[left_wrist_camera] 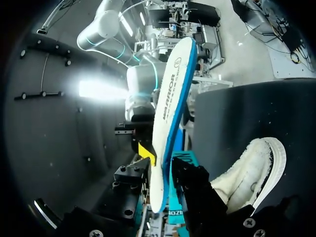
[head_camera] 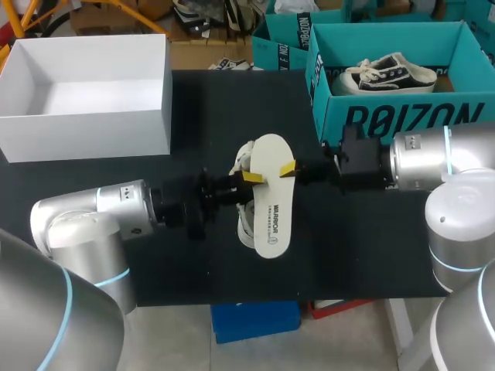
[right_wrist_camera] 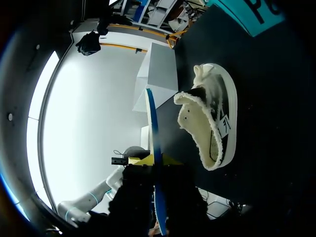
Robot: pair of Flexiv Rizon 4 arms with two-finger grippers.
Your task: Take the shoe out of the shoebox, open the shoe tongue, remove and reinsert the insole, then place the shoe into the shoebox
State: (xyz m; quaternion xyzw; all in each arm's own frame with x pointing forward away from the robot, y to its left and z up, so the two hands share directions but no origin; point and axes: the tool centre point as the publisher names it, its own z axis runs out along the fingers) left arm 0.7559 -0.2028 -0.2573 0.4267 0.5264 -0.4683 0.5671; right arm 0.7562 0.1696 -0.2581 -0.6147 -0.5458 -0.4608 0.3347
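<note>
While aloft between left claw [head_camera: 253, 177] and right claw [head_camera: 288, 168], dark-lettered white insole [head_camera: 272, 212].

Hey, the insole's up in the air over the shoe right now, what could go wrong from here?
The right tool pinches the insole only at one edge, so it may twist or slip out. The shoe stands upright on the table, apparently ungripped, so pushing the insole in could shove it away. The left tool is close beside the same insole, so the two tools may bump.
</note>
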